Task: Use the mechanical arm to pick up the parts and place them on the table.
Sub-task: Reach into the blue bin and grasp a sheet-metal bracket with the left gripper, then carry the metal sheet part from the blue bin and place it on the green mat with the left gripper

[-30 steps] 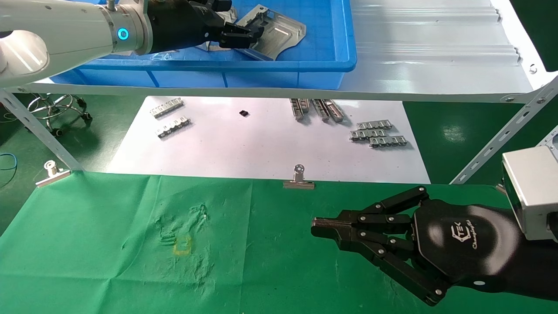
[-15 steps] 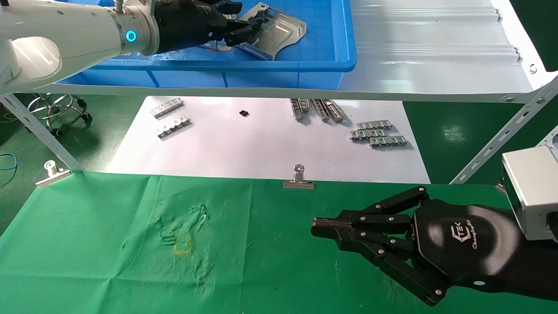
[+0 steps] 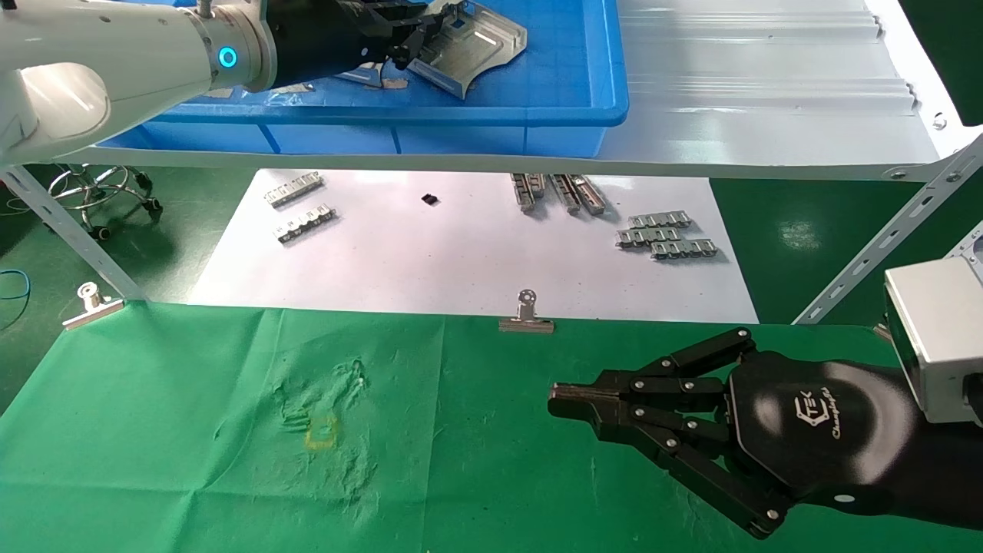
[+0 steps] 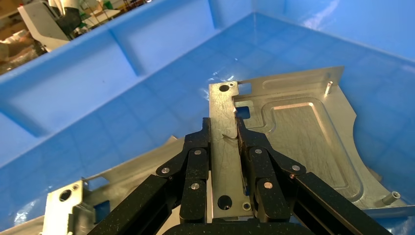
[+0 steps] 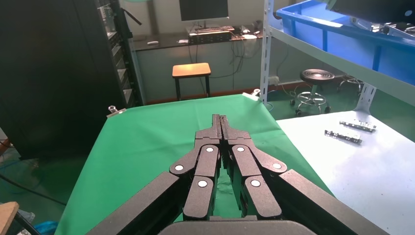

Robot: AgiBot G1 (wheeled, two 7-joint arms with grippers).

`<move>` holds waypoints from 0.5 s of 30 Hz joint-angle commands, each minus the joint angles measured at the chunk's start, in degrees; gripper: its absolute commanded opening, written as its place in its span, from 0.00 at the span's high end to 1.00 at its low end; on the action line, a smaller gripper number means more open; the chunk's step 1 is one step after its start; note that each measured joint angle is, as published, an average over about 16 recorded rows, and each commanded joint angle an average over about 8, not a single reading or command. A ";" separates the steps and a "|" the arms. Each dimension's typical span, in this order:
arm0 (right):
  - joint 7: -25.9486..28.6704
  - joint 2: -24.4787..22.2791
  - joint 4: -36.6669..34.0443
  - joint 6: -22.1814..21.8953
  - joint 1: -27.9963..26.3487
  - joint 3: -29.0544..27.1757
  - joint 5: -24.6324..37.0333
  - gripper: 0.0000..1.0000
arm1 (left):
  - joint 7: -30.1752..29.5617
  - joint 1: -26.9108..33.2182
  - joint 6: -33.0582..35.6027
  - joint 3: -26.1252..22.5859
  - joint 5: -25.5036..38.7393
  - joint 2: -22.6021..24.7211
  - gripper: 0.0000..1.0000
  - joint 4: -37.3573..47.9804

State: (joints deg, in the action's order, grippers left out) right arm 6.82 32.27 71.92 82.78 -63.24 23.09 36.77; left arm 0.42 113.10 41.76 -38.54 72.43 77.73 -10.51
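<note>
My left gripper (image 3: 411, 38) reaches into the blue bin (image 3: 584, 115) on the shelf and is shut on a silvery stamped metal part (image 3: 468, 46), holding it tilted and raised off the bin floor. In the left wrist view the gripper (image 4: 224, 132) clamps the part's upright rim strip, and the part (image 4: 303, 132) spreads beyond the fingers. Another part (image 4: 112, 181) lies flat on the bin floor beneath. My right gripper (image 3: 572, 403) is shut and empty, parked low over the green cloth table (image 3: 192, 430); it also shows in the right wrist view (image 5: 220, 120).
A small yellow square mark (image 3: 321, 432) sits on creased cloth at front left. A white sheet (image 3: 461, 253) behind the cloth carries several grey toothed strips (image 3: 666, 234). Binder clips (image 3: 526, 316) pin the cloth edge. The pale ribbed metal shelf (image 3: 768, 100) overhangs the sheet.
My left gripper has closed on the part and lifted it up and back inside the bin, tilting it. The right arm has not moved.
</note>
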 commanded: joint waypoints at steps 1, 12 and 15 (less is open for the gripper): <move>0.00 0.00 0.00 0.00 0.00 0.00 0.00 1.00 | -0.19 0.08 -0.24 -0.22 -0.52 -0.04 1.00 0.02; 0.00 0.00 0.00 0.00 0.00 0.00 0.00 1.00 | 2.11 3.68 11.32 1.61 -5.08 -5.12 1.00 0.62; 0.00 0.00 0.00 0.00 0.00 0.00 0.00 1.00 | 3.90 3.99 19.61 2.39 -6.63 -8.37 1.00 -0.17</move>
State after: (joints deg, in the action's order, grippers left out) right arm 6.82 32.27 71.92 82.78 -63.24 23.10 36.77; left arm 4.72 116.68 61.26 -36.20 65.86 69.40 -10.66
